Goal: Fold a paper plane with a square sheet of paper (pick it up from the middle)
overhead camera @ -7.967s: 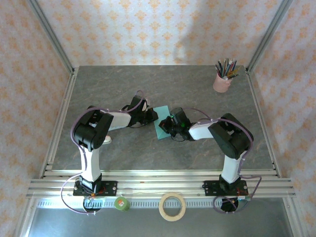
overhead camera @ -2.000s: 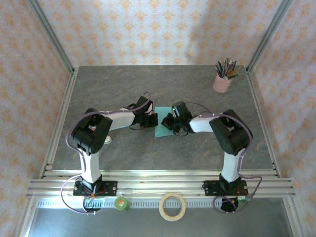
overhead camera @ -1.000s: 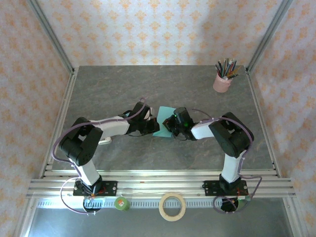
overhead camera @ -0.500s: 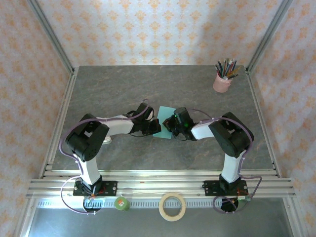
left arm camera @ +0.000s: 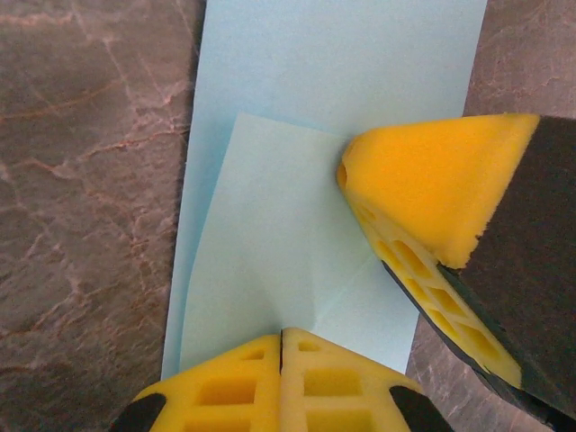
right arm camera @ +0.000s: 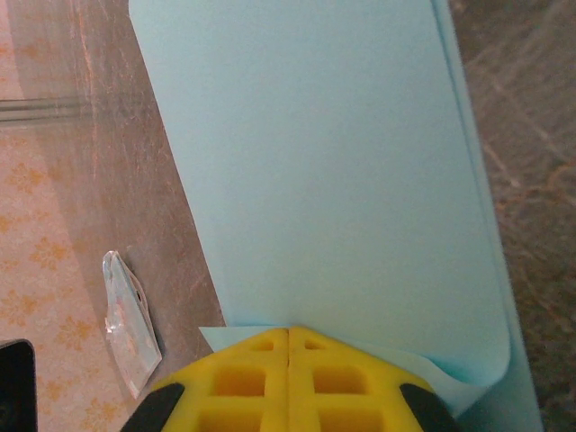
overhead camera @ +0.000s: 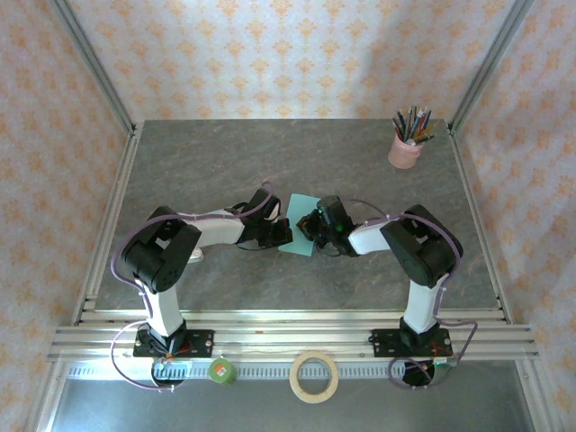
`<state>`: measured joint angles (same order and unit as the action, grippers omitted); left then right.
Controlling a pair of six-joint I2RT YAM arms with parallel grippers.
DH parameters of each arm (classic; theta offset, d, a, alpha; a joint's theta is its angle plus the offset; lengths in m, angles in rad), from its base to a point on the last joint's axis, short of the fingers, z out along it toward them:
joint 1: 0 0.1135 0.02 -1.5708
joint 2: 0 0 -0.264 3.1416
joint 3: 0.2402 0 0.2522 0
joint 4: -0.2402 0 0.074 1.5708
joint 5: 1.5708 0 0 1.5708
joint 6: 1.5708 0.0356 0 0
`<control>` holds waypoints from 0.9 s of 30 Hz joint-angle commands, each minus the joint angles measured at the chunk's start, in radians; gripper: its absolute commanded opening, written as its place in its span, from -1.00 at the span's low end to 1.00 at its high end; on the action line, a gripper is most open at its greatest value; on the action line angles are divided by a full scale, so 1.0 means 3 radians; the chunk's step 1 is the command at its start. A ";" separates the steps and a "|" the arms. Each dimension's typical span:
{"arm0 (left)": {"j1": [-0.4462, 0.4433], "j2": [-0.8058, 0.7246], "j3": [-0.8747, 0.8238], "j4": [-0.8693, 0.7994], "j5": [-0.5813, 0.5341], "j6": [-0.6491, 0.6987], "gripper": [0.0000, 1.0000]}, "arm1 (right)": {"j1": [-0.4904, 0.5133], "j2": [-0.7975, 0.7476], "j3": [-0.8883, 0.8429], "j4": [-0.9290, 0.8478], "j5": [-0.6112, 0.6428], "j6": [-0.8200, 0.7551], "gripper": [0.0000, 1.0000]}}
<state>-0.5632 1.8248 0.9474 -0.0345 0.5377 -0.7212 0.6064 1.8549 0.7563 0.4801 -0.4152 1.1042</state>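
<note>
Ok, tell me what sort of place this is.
Likely a robot data-collection cell, not a home: the left arm and right arm are bolted to an aluminium rail at a grey table, boxed in by patterned backdrop panels. A pencil cup suggests staged craft work.

top: sheet (overhead camera: pixel 295 245) mid hid under right gripper (overhead camera: pixel 308 226) | L-wrist: sheet top cut by frame edge

Your left gripper (left arm camera: pixel 281 340) is pressing its yellow fingers together, the tips resting at the near edge of the square sheet of paper (left arm camera: pixel 342 63), which is lying flat on the marbled worktop (left arm camera: pixel 81 180). A folded flap (left arm camera: pixel 270 243) is lying on the sheet, its creases meeting at those tips. The right gripper (left arm camera: pixel 353 171) is reaching in from the right, its yellow tip touching the flap's far right corner.
</note>
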 commanded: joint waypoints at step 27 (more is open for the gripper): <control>0.0246 -0.0463 -0.0799 -0.0756 -0.0267 0.0520 -0.90 | 0.0026 0.0205 -0.0168 -0.0613 0.0133 -0.0019 -1.00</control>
<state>-0.5346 1.6936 0.7868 -0.0631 0.5179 -0.5926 0.6243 1.8561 0.7544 0.4789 -0.4431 1.1046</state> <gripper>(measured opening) 0.062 0.040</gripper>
